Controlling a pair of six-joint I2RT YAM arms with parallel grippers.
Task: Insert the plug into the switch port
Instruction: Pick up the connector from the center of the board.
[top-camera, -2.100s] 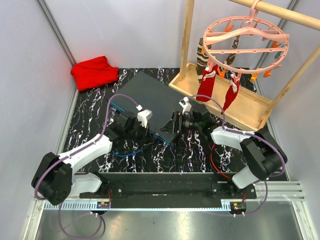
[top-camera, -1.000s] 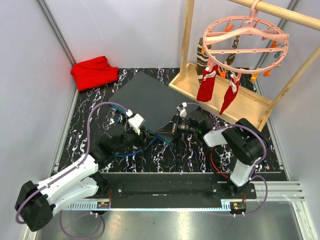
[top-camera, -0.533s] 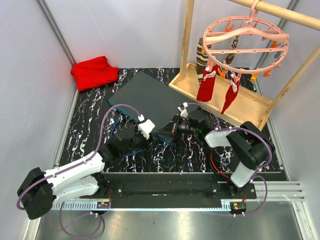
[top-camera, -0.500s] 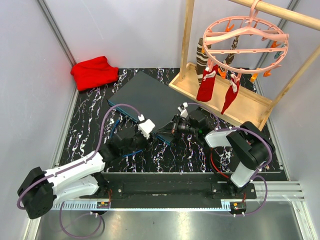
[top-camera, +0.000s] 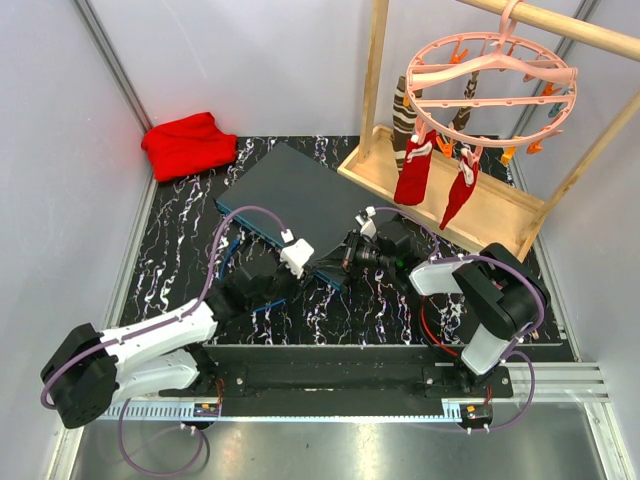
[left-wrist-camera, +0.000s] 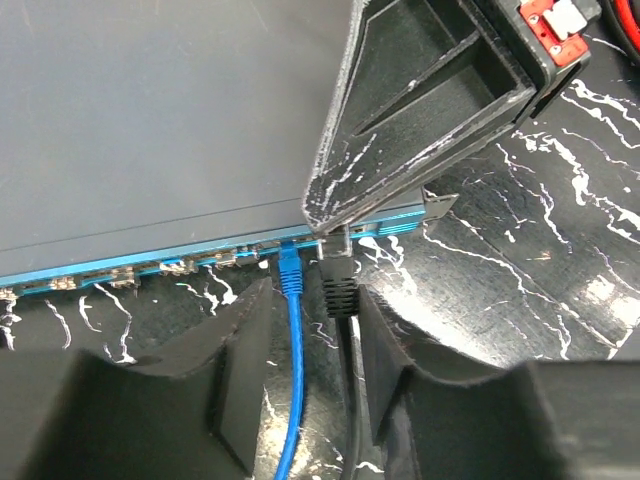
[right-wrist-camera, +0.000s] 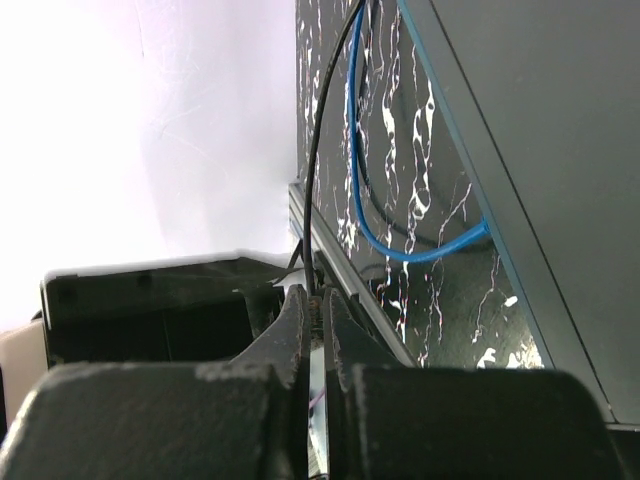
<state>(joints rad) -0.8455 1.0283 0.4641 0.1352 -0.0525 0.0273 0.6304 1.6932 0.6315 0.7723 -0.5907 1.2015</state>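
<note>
Top external: red cloth (top-camera: 188, 143) in far-L corner. L gripper (left-wrist-camera: 310, 300) low at front edge of switch (top-camera: 290, 190), jaws partly open, gripping nothing, fingers (left-wrist-camera: 235, 370) flanking blue cable (left-wrist-camera: 295, 350) and black plug (left-wrist-camera: 338, 292). Blue cable plugged into teal edge. Black plug just R of it, at port nr switch's R corner; seated or not, can't tell. R gripper (right-wrist-camera: 313, 305) pinched closed on black cable. Wooden rack (top-camera: 500, 215) far R.

Matt grey switch (left-wrist-camera: 150, 110) — smooth (metal, seemingly), scuffed plastic fingers (left-wrist-camera: 400, 140), glossy marbled table (left-wrist-camera: 520, 260)
</note>
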